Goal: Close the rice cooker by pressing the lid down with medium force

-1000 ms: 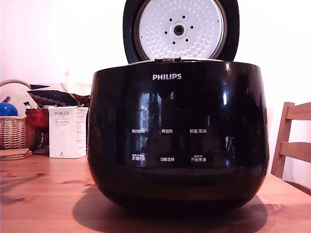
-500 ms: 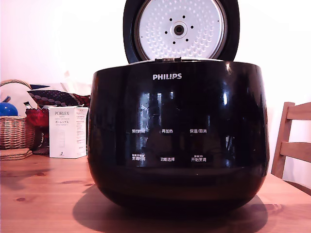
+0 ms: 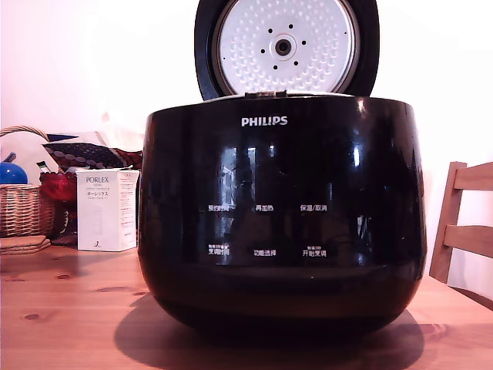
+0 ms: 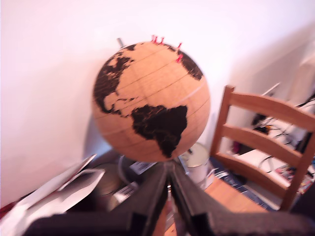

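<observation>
Exterior view: rice cooker (image 3: 281,216) on wooden table (image 3: 62,308), lid (image 3: 286,48) upright, open, silver inner plate facing camera. Wrist view: gripper (image 4: 169,169) fingers closed together, holding nothing, before cork globe (image 4: 151,101).

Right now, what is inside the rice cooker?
Not visible. The lid stands open, showing its dimpled metal inner plate, but the exterior view faces the rice cooker side-on, so its black wall hides the interior. The wrist view points elsewhere.

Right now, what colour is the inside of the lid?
Silvery white and dimpled, on the lid; clearest in the exterior view.
</observation>
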`<state>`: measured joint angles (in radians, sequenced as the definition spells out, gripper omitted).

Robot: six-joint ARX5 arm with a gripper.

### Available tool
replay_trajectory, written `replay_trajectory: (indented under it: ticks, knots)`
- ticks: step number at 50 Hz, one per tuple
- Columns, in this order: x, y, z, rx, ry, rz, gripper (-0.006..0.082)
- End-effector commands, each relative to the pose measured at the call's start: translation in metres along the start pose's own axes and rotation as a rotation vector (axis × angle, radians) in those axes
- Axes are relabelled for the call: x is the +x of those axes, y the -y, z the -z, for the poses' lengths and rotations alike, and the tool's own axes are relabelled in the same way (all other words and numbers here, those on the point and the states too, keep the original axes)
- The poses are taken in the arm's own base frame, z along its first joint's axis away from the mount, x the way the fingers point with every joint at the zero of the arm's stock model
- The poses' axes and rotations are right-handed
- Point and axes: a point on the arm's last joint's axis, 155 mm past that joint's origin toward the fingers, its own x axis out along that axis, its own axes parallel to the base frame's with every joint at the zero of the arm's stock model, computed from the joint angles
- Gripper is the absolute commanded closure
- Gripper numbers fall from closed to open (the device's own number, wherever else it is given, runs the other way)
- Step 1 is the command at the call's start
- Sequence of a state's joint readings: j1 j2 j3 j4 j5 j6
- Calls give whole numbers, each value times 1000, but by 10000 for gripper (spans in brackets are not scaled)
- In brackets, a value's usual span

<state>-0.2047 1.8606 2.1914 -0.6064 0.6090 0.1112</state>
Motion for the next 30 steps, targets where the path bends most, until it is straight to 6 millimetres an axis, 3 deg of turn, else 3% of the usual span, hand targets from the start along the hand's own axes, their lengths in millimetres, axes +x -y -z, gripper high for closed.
replay_trajectory:
  ticks: [1, 16, 30]
  knots:
    - [17, 2, 10, -16, -16, 30, 789]
    - [58, 34, 29, -14, -40, 140, 789]
    - [80, 61, 44, -18, -69, 209, 789]
